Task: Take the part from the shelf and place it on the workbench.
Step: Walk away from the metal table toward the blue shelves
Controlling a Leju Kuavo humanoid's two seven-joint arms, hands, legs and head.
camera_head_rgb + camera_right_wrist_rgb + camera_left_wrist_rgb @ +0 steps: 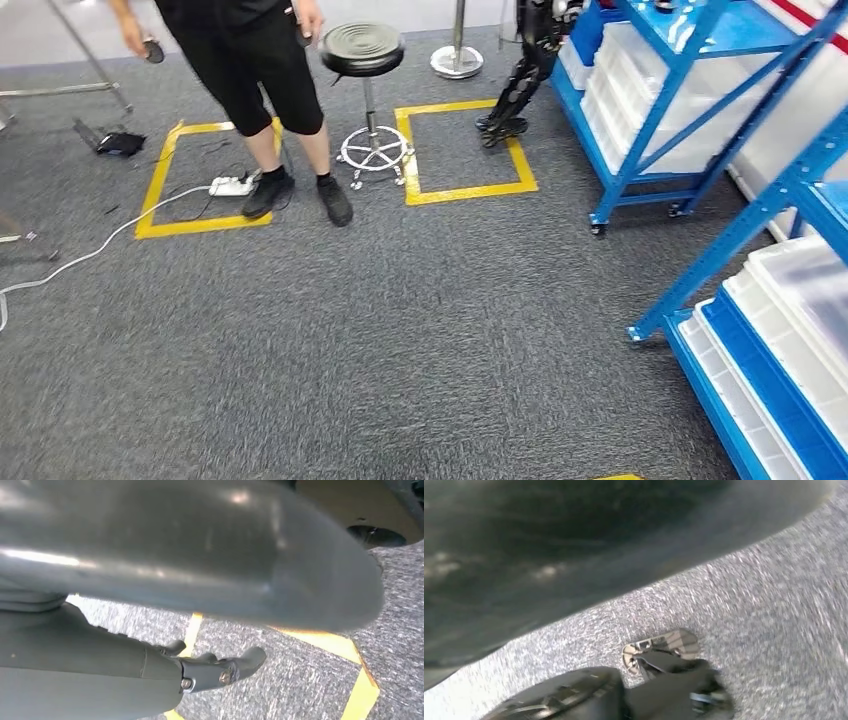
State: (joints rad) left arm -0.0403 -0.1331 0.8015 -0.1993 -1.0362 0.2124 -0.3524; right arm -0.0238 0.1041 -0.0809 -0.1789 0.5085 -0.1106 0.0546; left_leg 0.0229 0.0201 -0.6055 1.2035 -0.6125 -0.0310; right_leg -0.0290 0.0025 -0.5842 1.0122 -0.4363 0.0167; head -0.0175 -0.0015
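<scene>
I am walking over grey carpet (400, 330), with the blue shelf (690, 120) ahead on my right, so the step in hand is the approach; no part is taken yet. My right hand (215, 670) hangs by my side, fingers loosely out, holding nothing. My left hand (674, 685) is blurred and I cannot tell how it lies. Which part I want I cannot make out among the white bins (650, 90). Next I must turn and face the shelf, minding the person (270, 90) and stool (365, 60).
</scene>
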